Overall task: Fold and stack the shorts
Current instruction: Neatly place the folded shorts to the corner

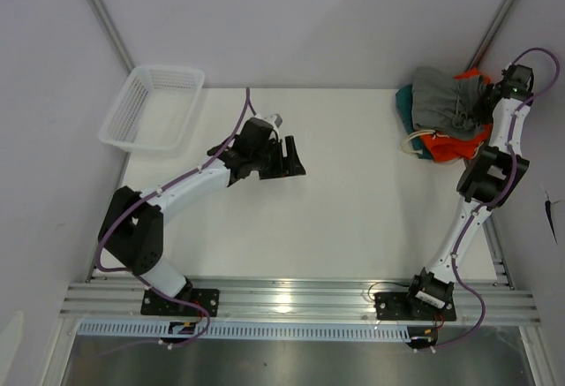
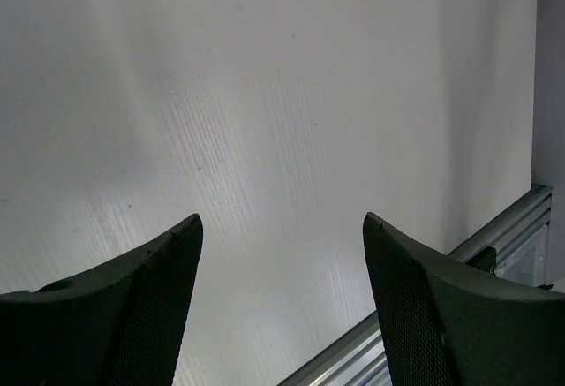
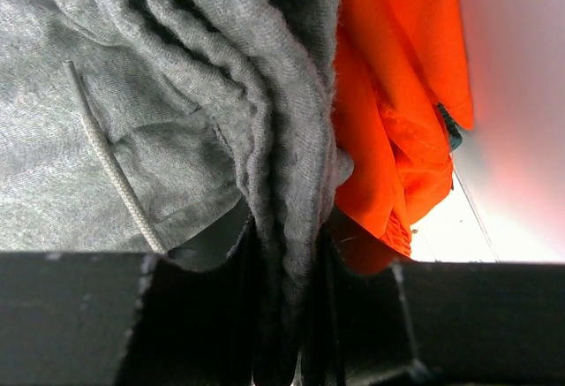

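Observation:
The grey shorts point(image 1: 441, 99) lie crumpled on a heap of clothes at the table's far right corner. My right gripper point(image 1: 488, 96) is at the heap's right side, shut on a bunched fold of the grey shorts point(image 3: 291, 139); the cloth is pinched between its dark fingers point(image 3: 353, 315). A grey drawstring point(image 3: 110, 170) runs across the fabric. My left gripper point(image 1: 284, 158) hovers over the bare table left of centre, wide open and empty; its fingers point(image 2: 141, 306) frame only white tabletop.
An orange garment point(image 1: 450, 143) with a white cord and a teal one point(image 1: 404, 103) lie under the grey shorts. The orange cloth point(image 3: 397, 94) presses against my right finger. A white mesh basket point(image 1: 152, 108) stands at the far left corner. An aluminium rail point(image 1: 300, 298) runs along the near edge.

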`<state>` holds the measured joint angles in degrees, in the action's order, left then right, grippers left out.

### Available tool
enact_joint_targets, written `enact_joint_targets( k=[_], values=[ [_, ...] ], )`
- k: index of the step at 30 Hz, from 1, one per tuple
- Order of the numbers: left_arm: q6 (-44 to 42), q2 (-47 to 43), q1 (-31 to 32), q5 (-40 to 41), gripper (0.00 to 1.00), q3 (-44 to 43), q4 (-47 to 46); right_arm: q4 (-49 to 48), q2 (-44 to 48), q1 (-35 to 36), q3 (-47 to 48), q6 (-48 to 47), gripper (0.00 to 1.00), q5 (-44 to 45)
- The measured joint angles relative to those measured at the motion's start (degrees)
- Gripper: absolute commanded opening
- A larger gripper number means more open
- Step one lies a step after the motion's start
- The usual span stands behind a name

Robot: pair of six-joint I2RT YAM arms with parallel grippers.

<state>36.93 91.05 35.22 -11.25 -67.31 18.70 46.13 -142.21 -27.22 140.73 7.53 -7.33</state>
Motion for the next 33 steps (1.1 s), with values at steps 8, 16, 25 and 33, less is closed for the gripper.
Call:
enact_joint_targets(
  k=[8, 16, 25, 33],
  values=[
    [0.0, 0.0, 0.0, 0.0, 0.76, 0.0, 0.0, -0.5, 0.0, 0.0, -0.3, -0.1, 0.66, 0.4],
    [-0.2, 0.0, 0.0, 0.0, 0.76, 0.0, 0.0, -0.2, 0.5, 0.5, -0.2, 1.4, 0.74, 0.5],
    [-0.5, -0.1, 0.0, 0.0, 0.75, 0.1, -0.1, 3.3, 3.0, 0.4, 0.4, 2.6, 0.83, 1.3],
    [-0.5, -1.2, 0.1, 0.1, 0.75, 1.2, 0.0, 4.6, 7.8, -0.5, 0.5, 3.0, 0.93, 0.9]
  ],
)
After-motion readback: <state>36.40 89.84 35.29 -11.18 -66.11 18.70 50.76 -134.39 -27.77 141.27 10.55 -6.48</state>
